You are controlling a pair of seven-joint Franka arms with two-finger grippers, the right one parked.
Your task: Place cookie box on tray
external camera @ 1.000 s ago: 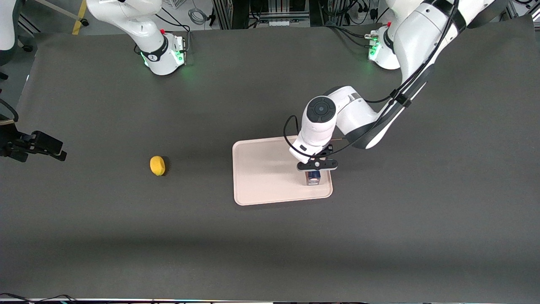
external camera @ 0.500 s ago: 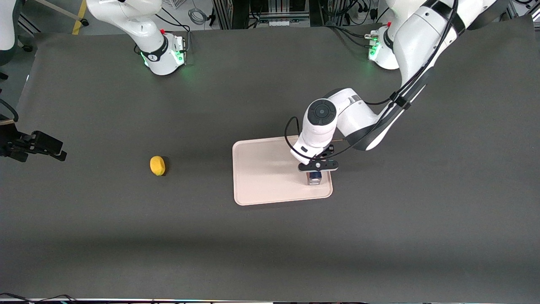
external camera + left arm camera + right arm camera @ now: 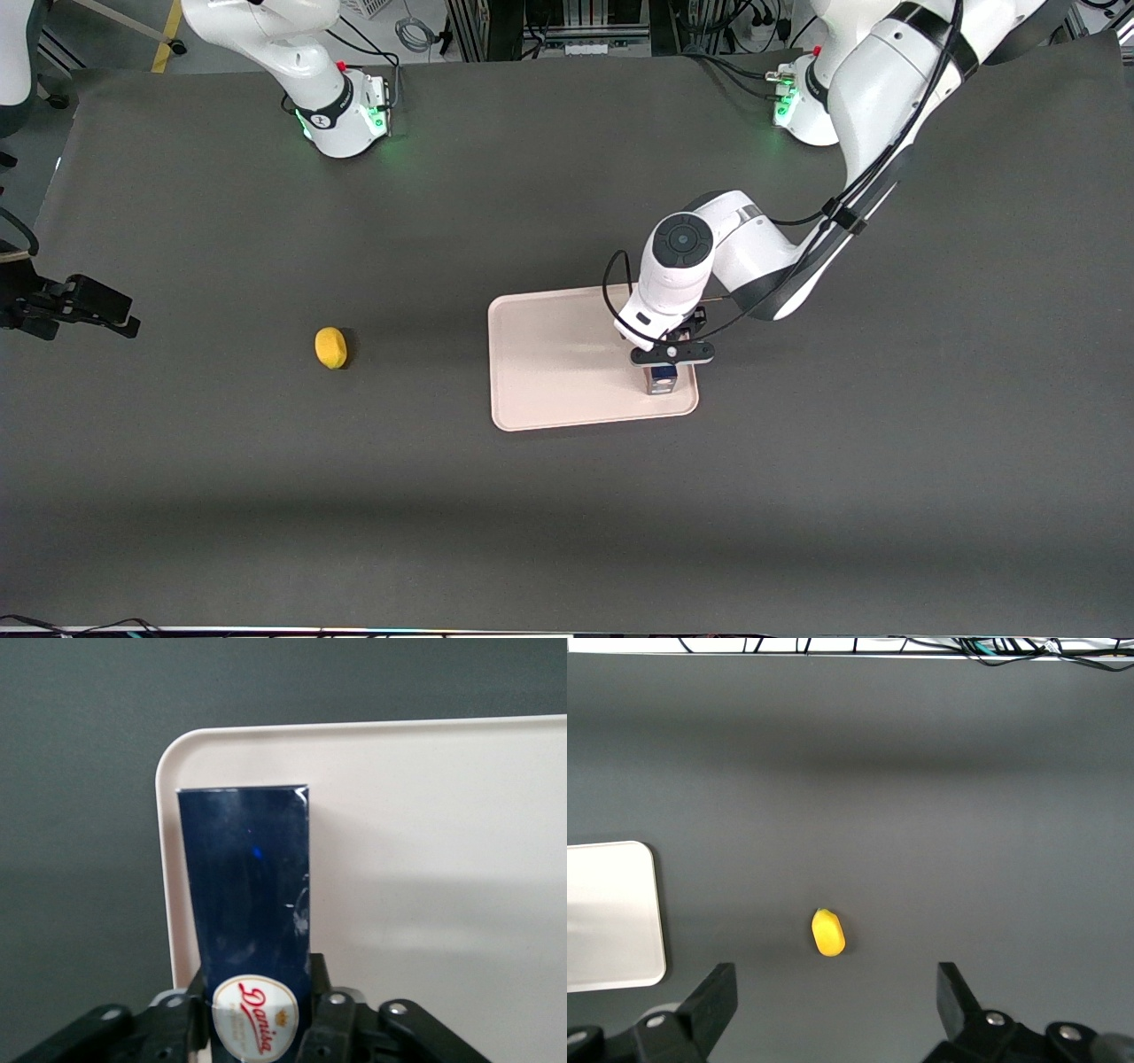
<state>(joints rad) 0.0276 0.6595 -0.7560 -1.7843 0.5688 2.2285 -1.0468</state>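
The cookie box (image 3: pixel 661 383), a dark navy carton with a round white-red logo, lies roughly flat over the tray's (image 3: pixel 558 372) corner nearest the front camera, at the working arm's end. My left gripper (image 3: pixel 671 354) is directly above it, shut on the sides of its rear part. In the left wrist view the cookie box (image 3: pixel 244 886) reaches from between the black fingers (image 3: pixel 321 988) out over the pale pinkish tray (image 3: pixel 425 859), close to its rounded corner and rim. The gripper (image 3: pixel 257 983) clamps both narrow sides. Whether the box touches the tray I cannot tell.
A small yellow lump (image 3: pixel 330 347) lies on the dark mat toward the parked arm's end, well apart from the tray; it shows as the yellow lump (image 3: pixel 827 933) in the right wrist view, with the tray's edge (image 3: pixel 607 912) beside it.
The left arm's wrist and gripper have shifted a little toward the working arm's end and the front camera, carrying the cookie box along over the tray's corner.
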